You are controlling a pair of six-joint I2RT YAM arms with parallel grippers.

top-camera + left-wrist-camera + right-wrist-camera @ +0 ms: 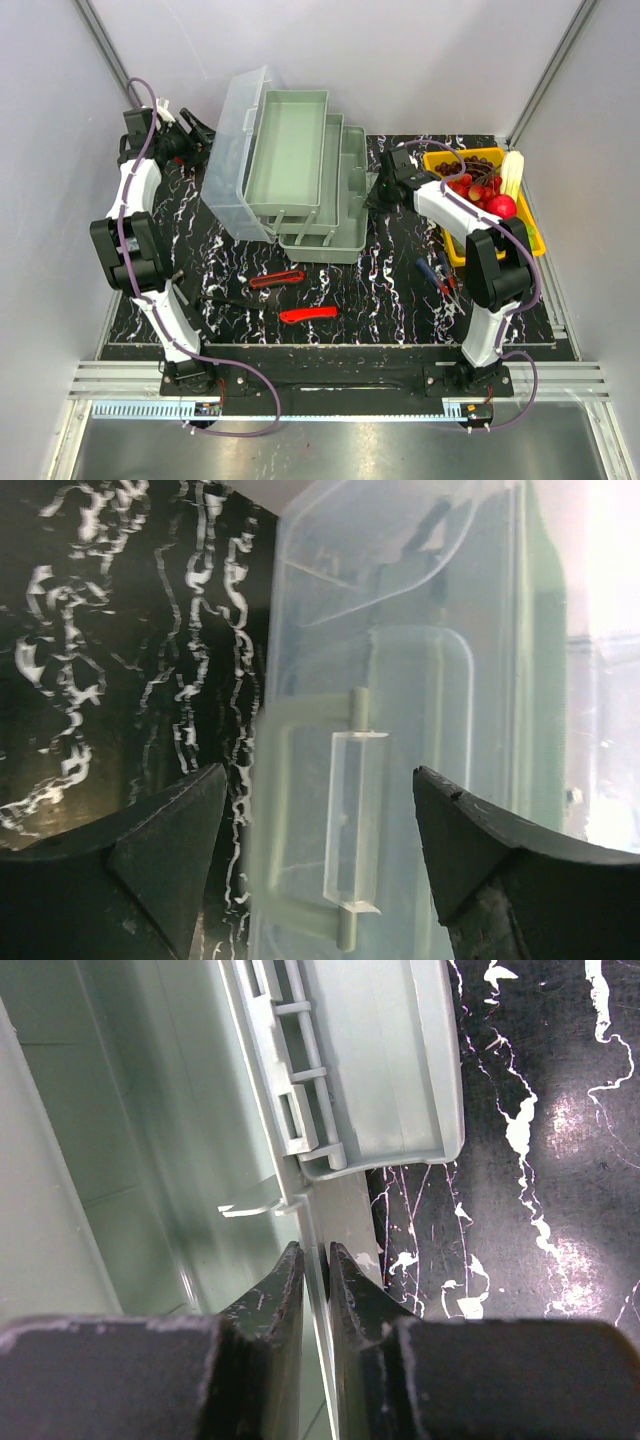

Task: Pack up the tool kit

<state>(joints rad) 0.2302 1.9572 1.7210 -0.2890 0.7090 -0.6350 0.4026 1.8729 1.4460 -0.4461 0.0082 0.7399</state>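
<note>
Black marbled tabletop [400,290] from above: toolbox [235,150] open toward the back, trays [350,190] fanned out, yet red tools [277,279] and screwdrivers [432,275] lie unpacked. Left wrist: left end effector [320,780] gapes wide, empty, facing the lid handle [355,825]. Right wrist: right end effector [315,1255] pinches the toolbox wall, nearly closed.

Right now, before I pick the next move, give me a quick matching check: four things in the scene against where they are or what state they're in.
Things:
1. left gripper
2. right gripper
3. lid
4. red tool

States:
A. lying on the mat, in front of the toolbox
B. closed on a thin toolbox wall
C. open, pointing at the lid handle
D. standing open on the toolbox's left side

Pairs: 1-C, 2-B, 3-D, 4-A
</note>
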